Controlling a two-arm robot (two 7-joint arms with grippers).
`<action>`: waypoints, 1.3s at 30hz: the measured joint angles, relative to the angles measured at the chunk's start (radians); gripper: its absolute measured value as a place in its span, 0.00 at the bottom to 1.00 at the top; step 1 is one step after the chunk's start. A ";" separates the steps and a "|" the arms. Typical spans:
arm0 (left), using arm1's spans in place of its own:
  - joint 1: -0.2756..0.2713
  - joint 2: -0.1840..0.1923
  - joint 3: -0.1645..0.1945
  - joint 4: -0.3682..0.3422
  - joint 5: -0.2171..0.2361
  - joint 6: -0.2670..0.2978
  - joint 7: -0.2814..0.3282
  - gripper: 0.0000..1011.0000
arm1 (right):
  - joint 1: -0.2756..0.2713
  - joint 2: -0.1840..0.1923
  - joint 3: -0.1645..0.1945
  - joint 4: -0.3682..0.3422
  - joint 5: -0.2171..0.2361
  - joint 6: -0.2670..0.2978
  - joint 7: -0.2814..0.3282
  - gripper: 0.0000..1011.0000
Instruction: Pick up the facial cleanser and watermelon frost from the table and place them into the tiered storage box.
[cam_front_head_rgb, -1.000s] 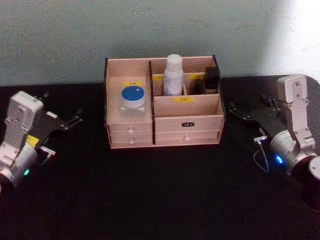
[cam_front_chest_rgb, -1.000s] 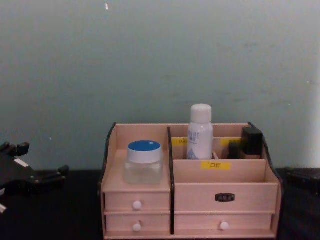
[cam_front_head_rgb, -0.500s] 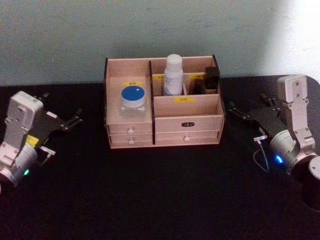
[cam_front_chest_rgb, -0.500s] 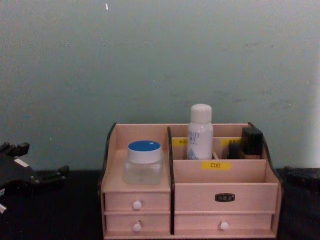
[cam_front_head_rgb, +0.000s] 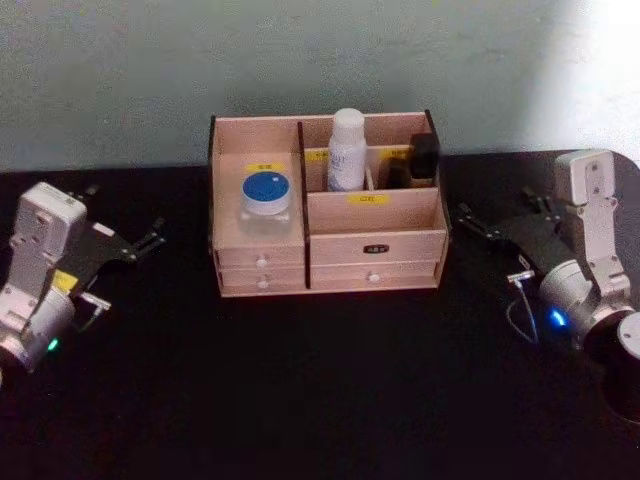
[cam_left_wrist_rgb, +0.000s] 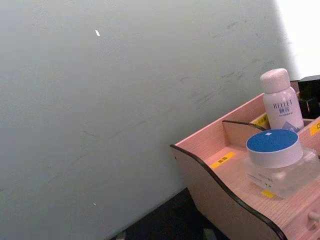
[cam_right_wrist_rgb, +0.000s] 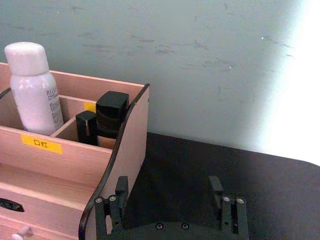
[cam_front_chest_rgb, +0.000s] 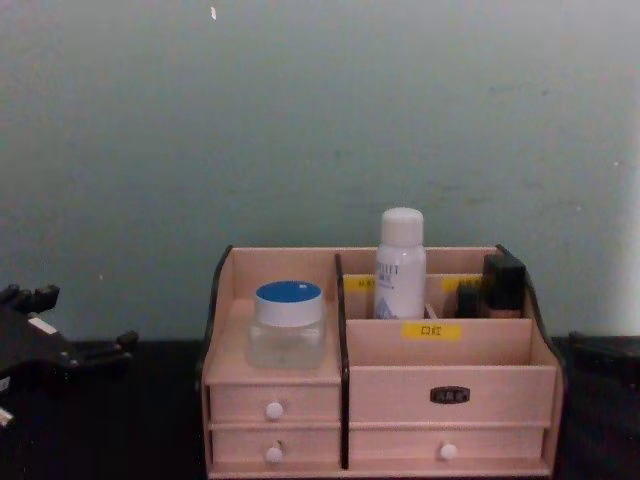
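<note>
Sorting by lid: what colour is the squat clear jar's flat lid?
Bright blue, on the squat clear jar; left wrist view shows it best.

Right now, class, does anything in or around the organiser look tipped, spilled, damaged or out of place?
Nothing stands out. The bottle and jar stand upright in the organiser, all drawers shut. The left pincer and right pincer sit open, off to either side.

The tiered storage box (cam_front_head_rgb: 325, 215) stands at the middle of the surface's (cam_front_head_rgb: 320, 390) far edge. In its left compartment sits the watermelon frost (cam_front_head_rgb: 266, 197); the facial cleanser (cam_front_head_rgb: 346, 152) stands upright in a rear compartment to the right, with a dark bottle (cam_front_head_rgb: 424, 157) farther right. The left end effector (cam_front_head_rgb: 150, 241) lies toward the left edge, the right end effector (cam_front_head_rgb: 470, 222) toward the right edge.
</note>
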 joint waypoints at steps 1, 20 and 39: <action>0.000 0.000 0.000 0.000 0.000 0.000 0.000 0.99 | 0.000 0.000 0.000 0.000 0.000 0.000 0.000 0.99; 0.000 0.000 0.000 0.000 0.000 0.000 0.000 0.99 | 0.000 0.000 0.000 0.000 0.000 0.000 0.000 0.99; 0.000 0.000 0.000 0.000 0.000 0.000 0.000 0.99 | 0.000 0.000 0.000 0.000 0.000 0.000 0.000 0.99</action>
